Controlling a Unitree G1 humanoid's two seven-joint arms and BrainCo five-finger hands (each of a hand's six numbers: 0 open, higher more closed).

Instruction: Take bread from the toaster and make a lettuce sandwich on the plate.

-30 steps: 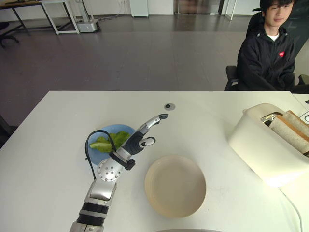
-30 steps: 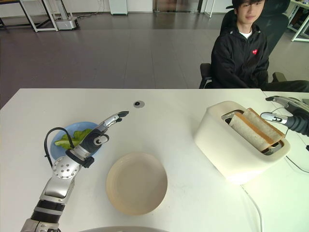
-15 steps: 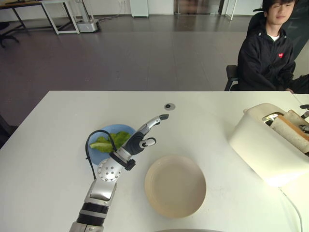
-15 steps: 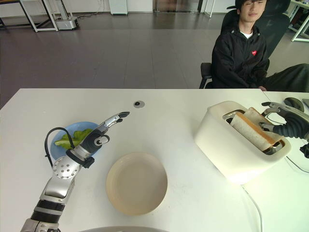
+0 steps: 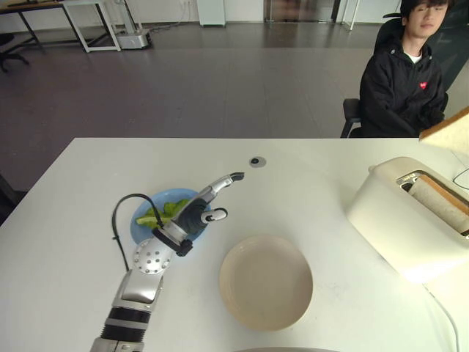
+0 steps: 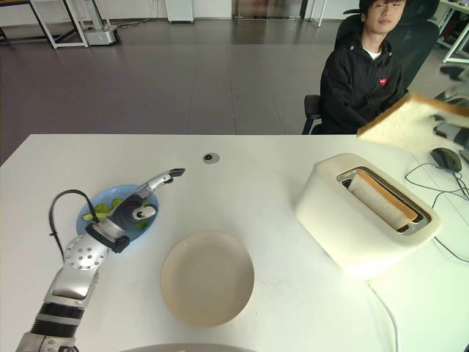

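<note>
Fingers of the left hand stretch out loosely and hold nothing, hovering over the blue dish; those of the right hand pinch a bread slice held in the air above the toaster's far right end. On the white table the toaster stands at the right, a second slice upright in its slot. Left of it, near the front edge, lies the cream plate — the blue dish sits just beside it, farther left, with lettuce in it, partly under the left hand.
</note>
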